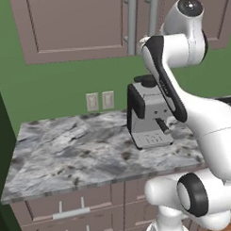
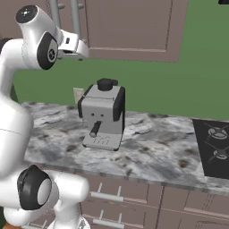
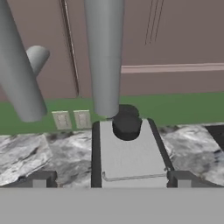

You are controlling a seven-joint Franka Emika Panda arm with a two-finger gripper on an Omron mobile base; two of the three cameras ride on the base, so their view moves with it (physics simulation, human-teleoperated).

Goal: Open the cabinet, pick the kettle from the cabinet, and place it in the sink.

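We see the gripper (image 3: 111, 179) spread apart, empty, just before the cabinet (image 3: 175, 43) handles (image 3: 104, 52); doors shut; coffee machine (image 3: 127, 153) below them.

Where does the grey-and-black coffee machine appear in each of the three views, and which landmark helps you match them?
Left base view: coffee machine right of centre on the marble counter, partly behind the arm.
Right base view: left of centre, stove far right.
Hand view: bottom centre, seen from above, under a cabinet handle.
Shared landmark: the wall sockets on the green wall, left of the machine.
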